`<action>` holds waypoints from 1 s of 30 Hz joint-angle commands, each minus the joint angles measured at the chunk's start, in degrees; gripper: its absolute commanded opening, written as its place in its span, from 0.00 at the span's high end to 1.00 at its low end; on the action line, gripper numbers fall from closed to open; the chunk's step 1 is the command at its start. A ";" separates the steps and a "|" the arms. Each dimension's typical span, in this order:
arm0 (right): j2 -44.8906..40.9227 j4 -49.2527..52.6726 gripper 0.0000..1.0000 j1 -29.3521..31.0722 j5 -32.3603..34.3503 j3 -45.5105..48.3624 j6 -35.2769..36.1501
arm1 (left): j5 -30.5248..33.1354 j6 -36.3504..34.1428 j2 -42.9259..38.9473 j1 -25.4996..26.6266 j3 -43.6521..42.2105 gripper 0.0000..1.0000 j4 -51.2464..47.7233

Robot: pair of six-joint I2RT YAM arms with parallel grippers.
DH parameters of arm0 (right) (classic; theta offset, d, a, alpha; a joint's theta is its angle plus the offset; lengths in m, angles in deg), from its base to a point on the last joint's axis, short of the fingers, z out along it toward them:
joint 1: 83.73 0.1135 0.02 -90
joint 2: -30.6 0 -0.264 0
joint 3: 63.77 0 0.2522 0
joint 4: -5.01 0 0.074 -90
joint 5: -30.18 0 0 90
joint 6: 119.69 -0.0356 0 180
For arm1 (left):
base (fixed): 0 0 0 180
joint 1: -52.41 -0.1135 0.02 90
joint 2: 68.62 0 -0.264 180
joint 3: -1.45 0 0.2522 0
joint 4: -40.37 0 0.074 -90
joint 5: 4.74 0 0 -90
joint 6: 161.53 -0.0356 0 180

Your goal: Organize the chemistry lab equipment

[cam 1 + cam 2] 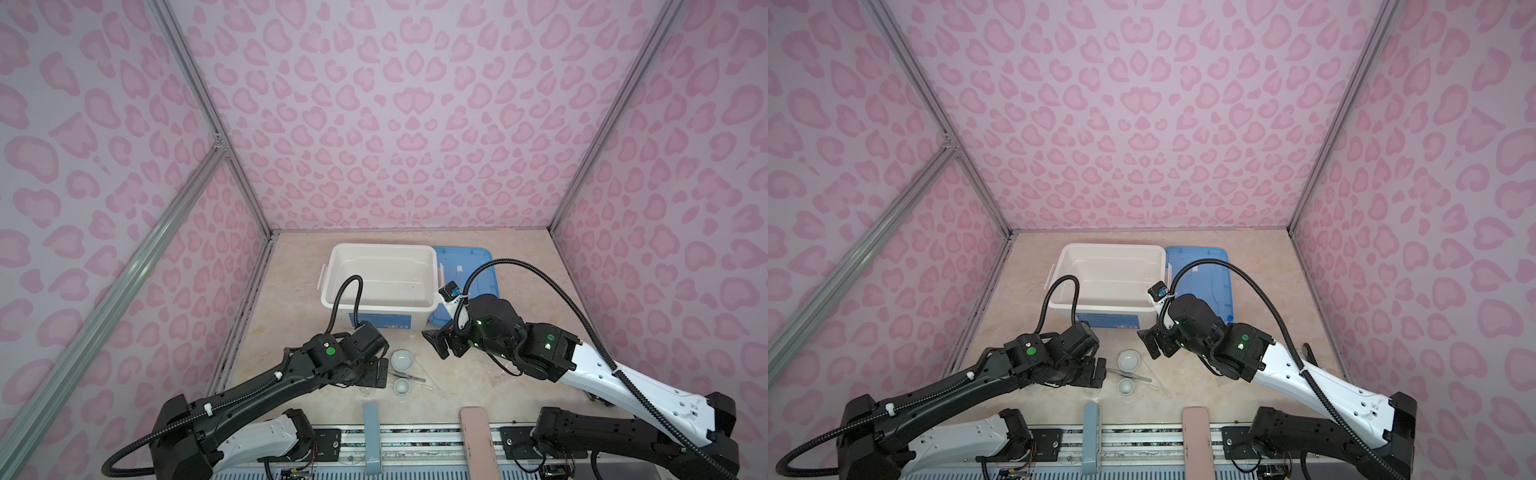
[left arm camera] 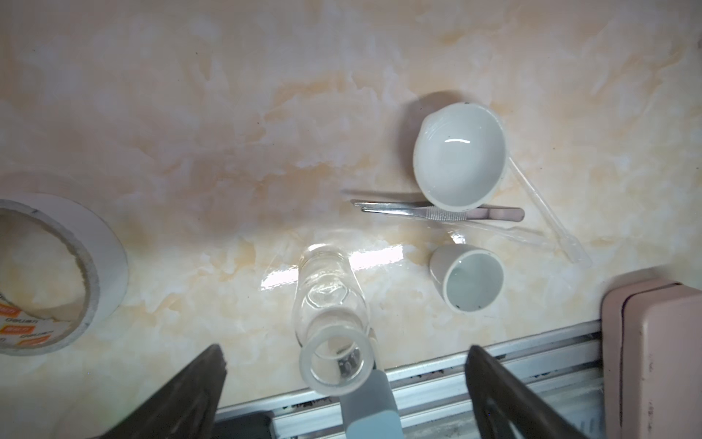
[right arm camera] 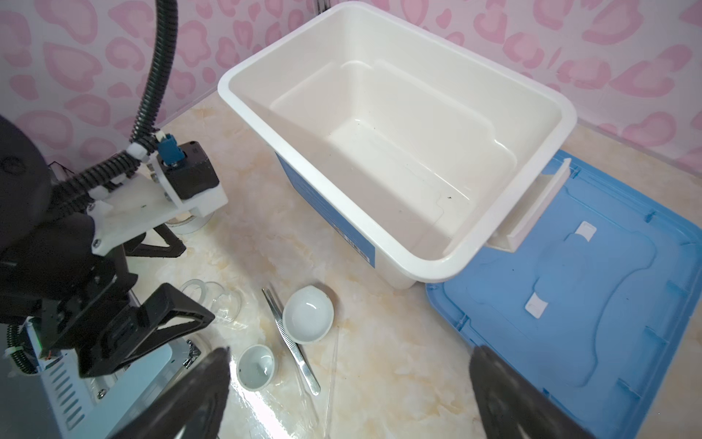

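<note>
Evidently I am barely getting started: the tub (image 3: 399,159) is looking empty while the big dish (image 2: 459,163), small dish (image 2: 473,281), tweezers (image 2: 437,211), glass cup (image 2: 330,304) and rods (image 2: 539,202) are lying on the surface (image 2: 190,114), my left pincer (image 2: 345,349) gaping over the cup, my right pincer (image 3: 351,349) gaping nearby.

Tub (image 3: 380,114) mouth unobstructed; tweezers (image 3: 292,338) beside dish (image 3: 307,315)

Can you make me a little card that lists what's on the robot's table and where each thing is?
tub: white, empty, no lid on
blue lid: flat on the table beside the tub
big dish: white, on the table in front of the tub
small dish: white, near the big dish
tweezers: metal, lying between the two dishes
glass jar: clear, by the left pincer, not gripped
left pincer: open, empty
right pincer: open, empty
</note>
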 commanded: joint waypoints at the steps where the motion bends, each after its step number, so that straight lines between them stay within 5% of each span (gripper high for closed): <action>1: -0.39 -0.44 0.01 0.39 1.50 0.88 -1.02 | 3.45 4.67 1.01 1.23 -1.00 0.05 0.78; 18: 0.00 -1.49 0.01 0.75 3.08 2.20 -1.34 | 3.18 6.22 6.67 3.28 -4.74 0.43 5.21; 30: -1.66 -1.17 0.01 0.71 4.16 3.24 -1.38 | 5.38 7.05 10.50 4.58 -3.94 0.46 4.36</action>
